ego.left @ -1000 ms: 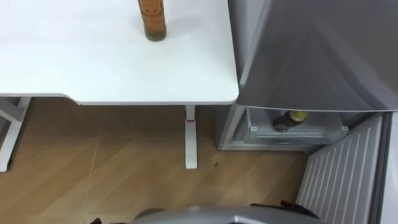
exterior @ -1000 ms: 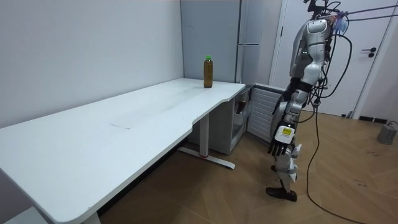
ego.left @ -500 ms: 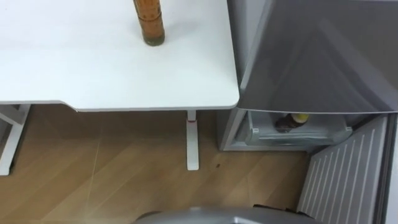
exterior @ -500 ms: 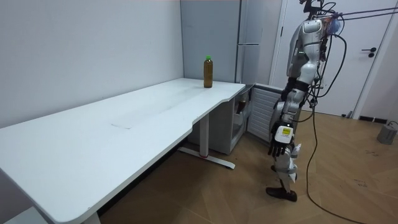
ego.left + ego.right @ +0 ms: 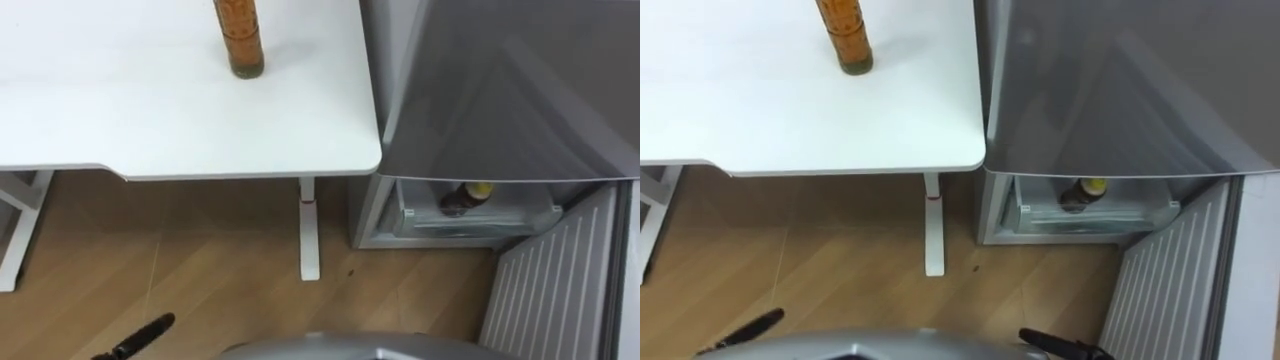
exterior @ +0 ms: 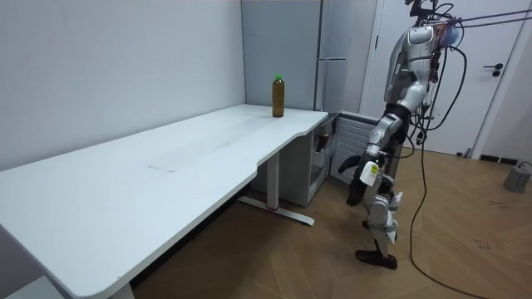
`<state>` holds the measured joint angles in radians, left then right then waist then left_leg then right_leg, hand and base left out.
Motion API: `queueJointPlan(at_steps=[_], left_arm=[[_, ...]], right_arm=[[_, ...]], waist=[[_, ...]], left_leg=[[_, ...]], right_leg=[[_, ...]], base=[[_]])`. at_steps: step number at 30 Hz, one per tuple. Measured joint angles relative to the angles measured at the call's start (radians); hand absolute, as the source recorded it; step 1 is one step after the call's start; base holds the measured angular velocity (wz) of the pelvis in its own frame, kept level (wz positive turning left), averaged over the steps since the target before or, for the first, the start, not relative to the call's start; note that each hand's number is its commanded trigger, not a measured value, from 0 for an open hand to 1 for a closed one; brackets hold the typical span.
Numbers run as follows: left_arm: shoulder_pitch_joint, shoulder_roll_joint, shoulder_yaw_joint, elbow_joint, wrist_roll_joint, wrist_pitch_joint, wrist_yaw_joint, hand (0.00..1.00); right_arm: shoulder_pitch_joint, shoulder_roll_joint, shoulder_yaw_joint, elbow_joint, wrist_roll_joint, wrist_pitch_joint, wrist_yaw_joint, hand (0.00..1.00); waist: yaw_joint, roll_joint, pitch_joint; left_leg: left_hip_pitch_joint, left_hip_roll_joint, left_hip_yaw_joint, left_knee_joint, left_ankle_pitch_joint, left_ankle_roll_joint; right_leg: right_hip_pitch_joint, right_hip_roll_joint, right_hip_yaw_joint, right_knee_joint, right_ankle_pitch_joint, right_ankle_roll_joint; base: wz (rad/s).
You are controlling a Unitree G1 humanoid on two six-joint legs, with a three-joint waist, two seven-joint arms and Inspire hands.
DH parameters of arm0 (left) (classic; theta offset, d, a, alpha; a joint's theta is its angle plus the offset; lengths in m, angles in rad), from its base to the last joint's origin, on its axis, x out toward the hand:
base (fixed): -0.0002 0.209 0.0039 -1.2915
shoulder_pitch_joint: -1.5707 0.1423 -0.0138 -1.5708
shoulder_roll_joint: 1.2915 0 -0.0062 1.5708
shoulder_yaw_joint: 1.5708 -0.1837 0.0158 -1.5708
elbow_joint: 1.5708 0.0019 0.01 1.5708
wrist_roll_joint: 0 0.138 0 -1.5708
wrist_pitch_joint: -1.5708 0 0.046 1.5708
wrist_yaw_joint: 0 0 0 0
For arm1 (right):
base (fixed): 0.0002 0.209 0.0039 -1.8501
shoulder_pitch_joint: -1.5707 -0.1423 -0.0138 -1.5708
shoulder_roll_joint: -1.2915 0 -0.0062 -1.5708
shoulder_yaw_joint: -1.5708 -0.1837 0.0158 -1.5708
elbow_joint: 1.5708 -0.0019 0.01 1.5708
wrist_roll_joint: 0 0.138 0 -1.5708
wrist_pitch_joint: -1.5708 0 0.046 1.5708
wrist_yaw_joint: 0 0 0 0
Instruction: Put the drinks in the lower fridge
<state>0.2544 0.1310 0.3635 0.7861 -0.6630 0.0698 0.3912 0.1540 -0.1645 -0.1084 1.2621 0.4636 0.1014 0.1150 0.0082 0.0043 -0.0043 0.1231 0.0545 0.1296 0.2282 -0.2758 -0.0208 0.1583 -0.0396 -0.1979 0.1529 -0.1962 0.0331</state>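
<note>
Left eye view: 1 bottle [image 5: 240,45] is seen upright on the counter [image 5: 120,100]; a 2nd bottle [image 5: 465,196] is lodged in the lower fridge [image 5: 520,215]. The left robot hand [image 5: 135,340] is held empty, fingers straight; the right robot hand is open and empty. If reached for at full stretch, the bottle could be toppled.

Table [image 5: 200,120] is plain white, no pattern. The bottle [image 5: 239,35] on it is amber-brown, with a green cap in the room view. Fridge [image 5: 500,90] is silver-grey, and its door lining [image 5: 550,290] is white and ribbed. The second bottle [image 5: 462,198] is dark brown with a yellow cap. Floor [image 5: 200,260] is tan wood planks. Left hand [image 5: 135,340] is black.
</note>
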Motion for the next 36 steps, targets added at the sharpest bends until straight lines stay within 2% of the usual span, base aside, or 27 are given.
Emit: queueJointPlan(at_steps=[3,4,5,8,12,14,17,21,22,23,25,27,30,32,36], left_arm=[[-0.002,0.0,0.034,-0.13,0.004,-0.027,0.09,0.0],[-0.004,0.0,0.036,-0.165,0.014,-0.049,0.123,0.0],[-0.011,0.0,0.036,-0.191,0.045,-0.069,0.15,0.0],[-0.019,-0.001,0.033,-0.268,0.129,-0.098,0.211,0.0],[-0.018,0.0,0.028,-0.381,0.159,-0.128,0.262,0.0],[-0.017,0.0,0.023,-0.436,0.202,-0.164,0.283,0.0],[-0.019,0.0,-0.001,-0.508,0.299,-0.179,0.301,0.0],[-0.02,0.001,-0.021,-0.647,0.355,-0.195,0.3,0.0],[-0.02,0.002,-0.022,-0.692,0.371,-0.208,0.297,0.0],[-0.024,0.006,-0.029,-0.723,0.403,-0.217,0.294,0.0],[-0.025,0.007,-0.051,-0.771,0.443,-0.224,0.288,0.0],[-0.032,0.007,-0.07,-0.799,0.465,-0.228,0.262,0.0],[-0.054,0.011,-0.108,-0.836,0.483,-0.228,0.218,0.0],[-0.057,0.017,-0.138,-0.875,0.514,-0.227,0.167,0.0],[-0.086,0.034,-0.196,-0.911,0.567,-0.228,0.122,0.0]], right_arm=[[0.009,-0.006,-0.012,-0.011,-0.019,-0.008,-0.012,0.0],[0.015,-0.009,-0.014,-0.01,-0.043,-0.016,-0.014,0.0],[0.022,-0.009,-0.027,-0.011,-0.067,-0.023,-0.013,0.0],[0.029,-0.008,-0.034,-0.011,-0.082,-0.039,-0.011,0.0],[0.034,-0.008,-0.035,-0.012,-0.086,-0.048,-0.009,0.0],[0.032,-0.008,-0.035,-0.011,-0.11,-0.06,-0.002,0.0],[0.031,-0.008,-0.034,-0.011,-0.135,-0.072,0.01,0.0],[0.024,-0.007,-0.034,-0.007,-0.161,-0.083,0.011,0.0],[0.024,-0.007,-0.034,-0.001,-0.166,-0.09,0.01,0.0],[0.022,-0.006,-0.033,0.006,-0.164,-0.097,0.009,0.0],[0.019,-0.006,-0.033,0.018,-0.158,-0.11,0.008,0.0],[0.016,-0.004,-0.032,0.026,-0.153,-0.122,0.008,0.0],[0.006,-0.004,-0.028,0.03,-0.154,-0.126,0.019,0.0],[-0.002,-0.003,-0.027,0.03,-0.154,-0.13,0.042,0.0],[-0.007,-0.003,-0.021,0.034,-0.154,-0.137,0.043,0.0]], waist=[[0.003,-0.002,0.0004],[0.005,0.001,-0.0003],[0.003,0.001,-0.0007],[-0.001,0.003,-0.0012],[-0.002,0.003,-0.0011],[-0.001,0.003,-0.0011],[-0.005,0.0,0.0011],[-0.006,-0.004,0.004],[-0.006,-0.006,0.0055],[-0.007,-0.001,0.0037],[-0.006,-0.002,0.0062],[-0.008,0.001,0.0065],[-0.017,0.001,0.0142],[-0.033,0.0,0.0153],[-0.057,0.002,0.0165]], left_leg=[[0.004,0.0,-0.001,-0.002,0.001,-0.001],[0.011,0.0,0.0,-0.007,0.001,-0.001],[0.013,-0.001,-0.001,-0.007,0.001,-0.001],[0.009,-0.002,-0.014,-0.009,0.001,-0.001],[0.01,-0.007,-0.049,-0.009,0.001,0.0],[0.011,-0.007,-0.054,-0.008,0.001,0.0],[0.007,-0.009,-0.065,-0.007,0.001,0.0],[0.007,-0.011,-0.08,-0.015,0.001,0.0],[0.007,-0.011,-0.083,-0.017,0.002,0.002],[0.007,-0.012,-0.087,-0.019,0.002,0.002],[0.007,-0.012,-0.087,-0.018,0.002,0.002],[0.007,-0.012,-0.087,-0.018,0.002,0.002],[0.007,-0.012,-0.087,-0.014,0.002,0.003],[0.006,-0.012,-0.086,-0.015,0.002,0.003],[0.005,-0.013,-0.089,-0.015,0.002,0.003]], right_leg=[[-0.002,0.001,0.001,0.005,0.0,0.0],[-0.002,0.001,0.003,0.004,0.0,0.0],[-0.001,0.0,0.002,0.004,0.0,0.0],[0.002,0.001,0.001,0.004,0.0,0.0],[0.005,0.003,0.002,0.002,0.0,0.0],[0.007,0.003,0.003,0.002,0.0,0.0],[0.004,0.003,0.002,0.002,0.001,-0.001],[0.0,0.004,-0.001,0.002,0.001,-0.001],[0.001,0.005,0.001,0.002,0.002,-0.002],[0.001,0.005,0.002,0.001,0.002,-0.003],[0.002,0.006,0.004,0.0,0.002,-0.003],[0.002,0.006,0.004,0.0,0.002,-0.003],[-0.001,0.007,0.006,0.0,0.002,-0.003],[-0.002,0.007,0.006,-0.002,0.002,-0.003],[-0.002,0.006,0.004,-0.003,0.002,-0.003]], base=[[-0.02],[-0.07],[-0.06],[0.0],[0.01],[0.0],[0.03],[0.01],[-0.04],[-0.04],[0.0],[0.0],[0.0],[0.0],[0.0]])
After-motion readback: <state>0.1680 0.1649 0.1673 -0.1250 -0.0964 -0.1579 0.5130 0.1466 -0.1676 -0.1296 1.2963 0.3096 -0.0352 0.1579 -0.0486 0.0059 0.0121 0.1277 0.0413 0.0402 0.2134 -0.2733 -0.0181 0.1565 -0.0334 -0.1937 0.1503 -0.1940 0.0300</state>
